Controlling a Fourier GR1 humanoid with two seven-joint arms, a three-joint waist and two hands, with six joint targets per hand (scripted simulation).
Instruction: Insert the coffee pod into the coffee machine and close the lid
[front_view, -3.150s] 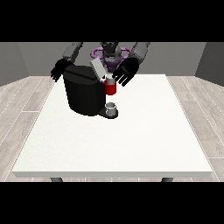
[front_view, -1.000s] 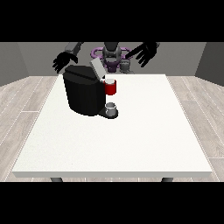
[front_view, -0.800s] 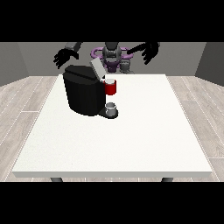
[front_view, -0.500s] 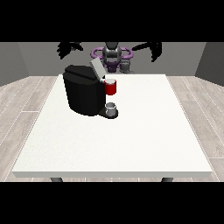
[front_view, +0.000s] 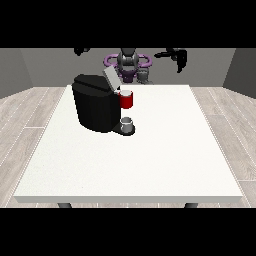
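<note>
Both hands raised well above the worktop, lid of the machine not yet shut.

The boxy black coffee machine (front_view: 95, 102) is seen on the large white worktop (front_view: 150, 160) with its pale grey lid flap (front_view: 110, 79) tilted up; a red thing at the machine (front_view: 126, 99) sits above a small grey cup-shaped thing (front_view: 127, 123) on the drip base (whether that is the pod cannot be told). The hand at the view's right (front_view: 179, 56) is held high with its fingers hanging down, relaxed and empty; of the hand at the view's left (front_view: 81, 50) only a sliver is shown, so its state cannot be told. A long descent is needed, so the lid could be missed or the machine shoved sideways.
</note>
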